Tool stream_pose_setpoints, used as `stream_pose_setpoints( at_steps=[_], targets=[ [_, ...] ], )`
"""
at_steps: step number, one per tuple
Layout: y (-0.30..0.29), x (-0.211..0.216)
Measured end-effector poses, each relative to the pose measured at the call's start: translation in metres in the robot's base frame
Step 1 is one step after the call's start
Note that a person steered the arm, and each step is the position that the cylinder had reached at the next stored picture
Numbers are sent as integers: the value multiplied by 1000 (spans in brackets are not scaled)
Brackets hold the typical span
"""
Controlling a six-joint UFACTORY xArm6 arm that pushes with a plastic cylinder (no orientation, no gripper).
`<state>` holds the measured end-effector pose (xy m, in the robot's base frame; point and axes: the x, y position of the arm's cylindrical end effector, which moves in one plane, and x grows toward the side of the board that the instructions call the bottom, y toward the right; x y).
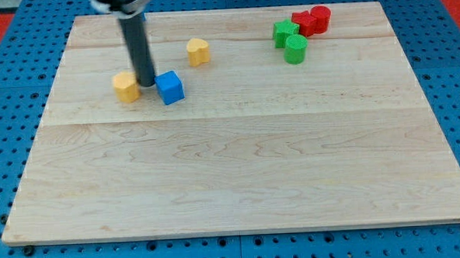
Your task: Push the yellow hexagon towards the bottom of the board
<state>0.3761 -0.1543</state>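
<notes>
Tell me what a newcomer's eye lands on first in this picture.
First, the straight dark rod coming down from the view's top, my tip wedged between the yellow hexagon block on its left and the blue cube block on its right. Next, the cluster of red blocks and green blocks at the wooden board's top right.

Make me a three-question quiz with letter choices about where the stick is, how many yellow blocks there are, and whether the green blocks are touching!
1. Where is my tip?
A. Between the yellow hexagon and the blue cube
B. By the red blocks
C. At the board's bottom edge

2. How many yellow blocks?
A. One
B. Two
C. Four

3. The two green blocks are:
A. Far apart
B. Stacked
C. Touching

Answers:
1 A: my tip stands between the yellow hexagon and blue cube.
2 B: the hexagon plus a yellow block.
3 C: the green star meets the green cylinder.
</notes>
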Motion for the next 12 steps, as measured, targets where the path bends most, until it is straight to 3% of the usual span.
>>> stream_pose_setpoints(
  at_steps=[2, 3, 4, 5, 6, 9, 10, 11, 12],
  targets=[
    [-29, -34],
    [-83, 13],
    [-90, 75],
    [-91, 31],
    [-132, 17],
    [-102, -64],
    [-76, -2],
    [-97, 44],
    [-86, 11]
  ],
)
